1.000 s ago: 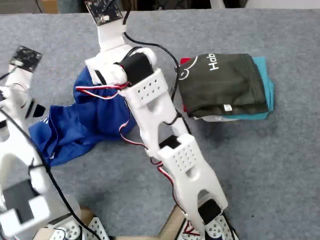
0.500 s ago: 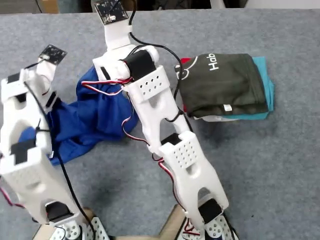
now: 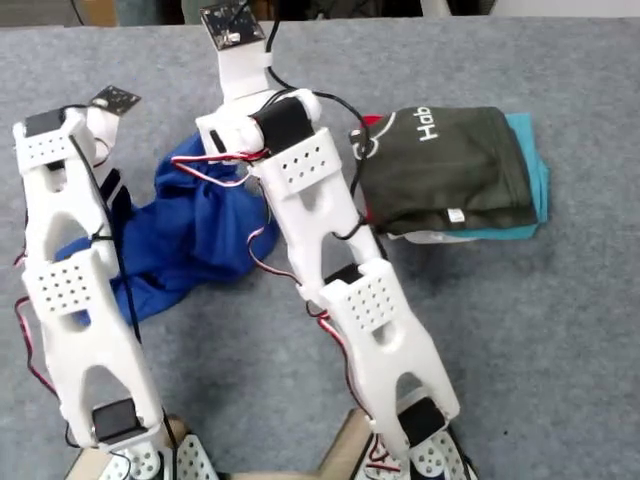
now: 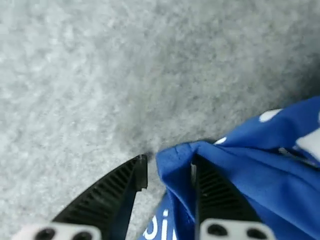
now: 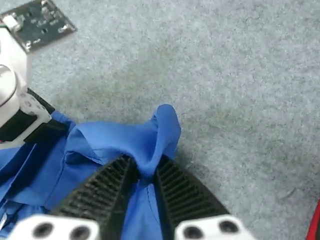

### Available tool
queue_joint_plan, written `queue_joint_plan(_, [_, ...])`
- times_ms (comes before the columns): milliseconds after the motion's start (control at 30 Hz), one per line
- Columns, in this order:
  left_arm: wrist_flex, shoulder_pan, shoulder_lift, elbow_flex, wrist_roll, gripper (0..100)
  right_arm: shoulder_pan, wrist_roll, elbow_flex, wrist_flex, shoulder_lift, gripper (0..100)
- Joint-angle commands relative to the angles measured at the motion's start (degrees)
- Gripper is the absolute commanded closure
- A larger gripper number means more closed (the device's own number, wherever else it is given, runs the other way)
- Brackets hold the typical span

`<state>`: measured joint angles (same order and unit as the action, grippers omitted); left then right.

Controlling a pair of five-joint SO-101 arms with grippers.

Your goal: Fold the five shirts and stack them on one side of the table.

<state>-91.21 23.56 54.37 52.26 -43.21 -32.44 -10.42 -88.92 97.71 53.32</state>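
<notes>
A crumpled blue shirt (image 3: 190,230) lies on the grey table (image 3: 540,330), left of centre. My right gripper (image 5: 142,167) is shut on a raised fold of this blue shirt (image 5: 150,140) at its far edge. My left gripper (image 4: 170,162) stands open at the shirt's left side, just above the table. A corner of the blue shirt (image 4: 175,165) sits between its fingers, against one finger (image 4: 210,190). At the right, a folded stack has a dark green shirt (image 3: 440,165) on top, with teal (image 3: 535,170), red (image 3: 368,122) and white (image 3: 430,237) edges beneath.
Both white arms reach in from the near edge, and the right arm (image 3: 330,250) passes close beside the stack. The left arm's wrist board (image 5: 37,25) shows near the right gripper. Bare grey cloth spreads at the near right and along the far side.
The left arm has swung in from the left edge and now stands at the blue shirt's left side. The right arm has shifted slightly to the right, drawing the shirt with it.
</notes>
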Motion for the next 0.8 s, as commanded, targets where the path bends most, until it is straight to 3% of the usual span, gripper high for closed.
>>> queue_joint_plan(0, [-6.4, -1.5, 3.6, 10.9, 0.4, 84, 0.4, -0.2, -0.8, -0.2, -0.7, 98.5])
queue_joint_plan(400, [-9.6, -2.2, 9.9, 16.7, 0.4, 84, 0.4, -0.2, -0.8, -0.2, -0.7, 98.5])
queue_joint_plan(567, [-9.6, -1.7, 9.9, 16.7, 0.4, 98, 0.4, -0.2, -0.8, -0.2, -0.7, 98.5])
queue_joint_plan(767, [-9.7, 0.6, 8.7, 18.2, 1.7, 97, 0.5, -0.2, -6.0, -0.2, -0.4, 98.5])
